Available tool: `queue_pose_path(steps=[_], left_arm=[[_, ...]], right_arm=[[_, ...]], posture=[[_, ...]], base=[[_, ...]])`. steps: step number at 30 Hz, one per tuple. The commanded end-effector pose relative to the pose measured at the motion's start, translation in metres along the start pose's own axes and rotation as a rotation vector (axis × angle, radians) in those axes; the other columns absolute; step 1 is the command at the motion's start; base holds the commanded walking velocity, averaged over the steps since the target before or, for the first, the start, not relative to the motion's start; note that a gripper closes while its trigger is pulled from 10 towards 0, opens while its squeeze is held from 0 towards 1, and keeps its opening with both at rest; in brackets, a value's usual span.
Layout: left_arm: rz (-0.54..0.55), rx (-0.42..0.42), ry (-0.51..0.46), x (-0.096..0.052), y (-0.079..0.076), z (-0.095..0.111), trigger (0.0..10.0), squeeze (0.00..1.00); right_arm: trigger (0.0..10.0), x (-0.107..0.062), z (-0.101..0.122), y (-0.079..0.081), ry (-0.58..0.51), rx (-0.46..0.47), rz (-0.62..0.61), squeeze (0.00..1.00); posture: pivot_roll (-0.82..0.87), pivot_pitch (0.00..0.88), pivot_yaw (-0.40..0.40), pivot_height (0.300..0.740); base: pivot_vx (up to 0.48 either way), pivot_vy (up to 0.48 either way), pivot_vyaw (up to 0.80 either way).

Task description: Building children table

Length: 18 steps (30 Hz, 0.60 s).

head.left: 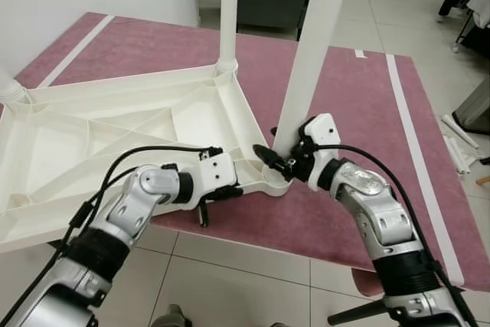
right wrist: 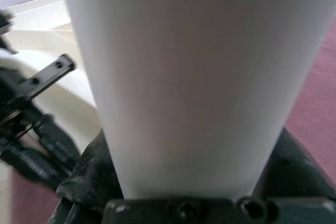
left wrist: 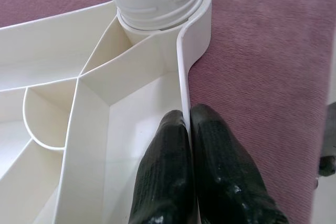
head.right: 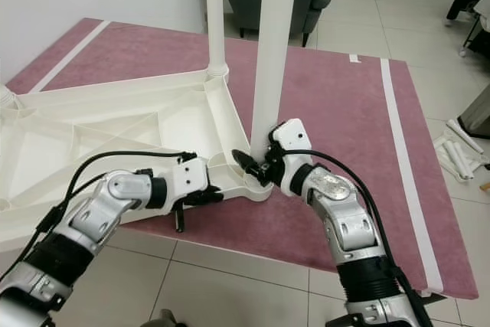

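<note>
White leg (head.left: 310, 59) stood upright in the tabletop (head.left: 92, 143) corner socket, right gripper (head.left: 285, 160) jaws clamped round its base, left gripper (head.left: 218, 193) jaws pinching the rim beside.

Silver jointed arms, black cables, white wrists, black end effector fingers (left wrist: 168, 182).

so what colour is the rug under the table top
Dusty pink rug with a pale stripe near its edge, clearest in the left eye view.

The upturned tabletop (head.left: 115, 135) and leg (head.left: 310, 59) look smooth white plastic; the maroon rug (head.left: 360, 112) is matt cloth; the floor tiles (head.left: 230, 281) are glossy.
</note>
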<state>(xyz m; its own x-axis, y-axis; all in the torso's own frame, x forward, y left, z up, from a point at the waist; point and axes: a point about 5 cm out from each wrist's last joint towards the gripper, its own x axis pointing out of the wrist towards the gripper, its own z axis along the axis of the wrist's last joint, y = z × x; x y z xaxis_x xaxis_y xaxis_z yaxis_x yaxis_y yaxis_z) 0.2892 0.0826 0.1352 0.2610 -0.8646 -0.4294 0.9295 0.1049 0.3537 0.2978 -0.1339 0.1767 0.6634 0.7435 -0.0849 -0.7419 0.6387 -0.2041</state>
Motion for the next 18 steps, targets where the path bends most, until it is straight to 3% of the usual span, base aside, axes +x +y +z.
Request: queue_pose_path(steps=[1, 2, 3, 6, 7, 8, 9, 15, 16, 17, 18], left_arm=[[-0.34, 0.093, -0.07, -0.009, -0.017, 0.018, 0.0, 0.0], [-0.34, 0.093, -0.07, -0.009, -0.017, 0.018, 0.0, 0.0], [-0.362, 0.096, -0.071, -0.016, -0.019, 0.018, 0.0, 0.0], [-0.365, 0.096, -0.071, -0.019, -0.02, 0.018, 0.0, 0.0], [-0.359, 0.093, -0.072, -0.019, -0.019, 0.018, 0.0, 0.0], [-0.359, 0.093, -0.072, -0.019, -0.019, 0.018, 0.0, 0.0], [-0.351, 0.092, -0.071, -0.019, -0.019, 0.019, 0.0, 0.0], [-0.282, 0.074, -0.091, -0.01, -0.013, 0.023, 0.0, 0.0], [-0.225, 0.062, -0.118, 0.0, -0.004, 0.03, 0.0, 0.0], [-0.225, 0.062, -0.118, 0.0, -0.004, 0.03, 0.0, 0.0], [-0.205, 0.058, -0.132, 0.004, 0.0, 0.034, 0.0, 0.0]], right_arm=[[10.0, -0.002, -0.004, 0.003, 0.029, 0.013, 0.062, 0.0], [10.0, -0.002, -0.004, 0.003, 0.029, 0.013, 0.062, 0.0], [10.0, -0.003, -0.009, 0.011, 0.051, 0.035, 0.155, 0.0], [10.0, -0.001, -0.013, 0.018, 0.056, 0.051, 0.201, 0.0], [4.5, 0.0, -0.014, 0.02, 0.053, 0.056, 0.204, 0.0], [4.5, 0.0, -0.014, 0.02, 0.053, 0.056, 0.204, 0.0], [0.1, 0.001, -0.014, 0.02, 0.056, 0.063, 0.202, 0.0], [0.0, 0.012, -0.02, 0.014, 0.07, 0.069, 0.057, 0.0], [0.0, 0.02, -0.023, 0.007, 0.091, 0.079, -0.128, 0.0], [0.0, 0.02, -0.023, 0.007, 0.091, 0.079, -0.128, 0.0], [0.0, 0.023, -0.025, 0.004, 0.098, 0.086, -0.213, 0.0]], posture=[[0.13, 0.029, -0.004, 0.74], [0.13, 0.029, -0.004, 0.74], [0.14, 0.028, -0.008, 0.74], [0.14, 0.028, -0.009, 0.74], [0.14, 0.028, -0.009, 0.74], [0.14, 0.028, -0.009, 0.74], [0.14, 0.028, -0.009, 0.74], [0.14, 0.023, -0.011, 0.74], [0.14, 0.019, -0.008, 0.74], [0.14, 0.019, -0.008, 0.74], [0.14, 0.019, -0.008, 0.74]], base=[[0.0, 0.0, 0.0], [0.0, 0.0, 0.0], [0.0, 0.0, 0.0], [0.0, 0.0, 0.0], [0.0, 0.0, 0.0], [0.0, 0.0, 0.0], [0.0, 0.0, 0.0], [0.0, 0.0, 0.0], [0.0, 0.0, 0.0], [0.0, 0.0, 0.0], [0.0, 0.0, 0.0]])
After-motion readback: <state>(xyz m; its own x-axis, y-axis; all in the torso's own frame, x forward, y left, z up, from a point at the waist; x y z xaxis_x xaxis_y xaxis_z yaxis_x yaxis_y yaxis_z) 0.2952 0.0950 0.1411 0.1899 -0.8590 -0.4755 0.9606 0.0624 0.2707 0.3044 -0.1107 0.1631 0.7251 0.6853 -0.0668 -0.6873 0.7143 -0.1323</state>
